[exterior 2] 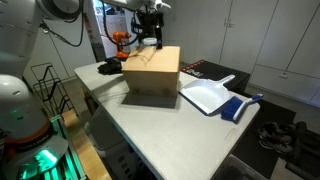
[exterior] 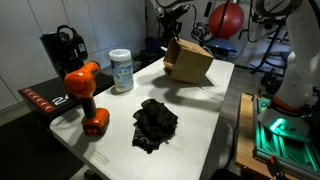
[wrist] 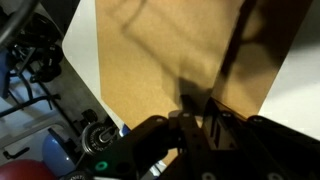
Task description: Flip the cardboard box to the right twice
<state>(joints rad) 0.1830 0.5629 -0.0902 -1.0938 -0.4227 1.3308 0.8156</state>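
The plain brown cardboard box is at the far end of the white table and tilted up on one edge; it also shows in an exterior view. My gripper is at the box's raised upper edge, seen from the opposite side in an exterior view. In the wrist view a flat cardboard face takes up the middle of the picture. The dark fingers are close together at its near edge and look shut on the box wall. The box's open side is visible in an exterior view.
An orange drill, a white canister and a crumpled black cloth are on the near part of the table. A white dustpan and a blue brush lie beside the box. A black appliance stands at the table's side.
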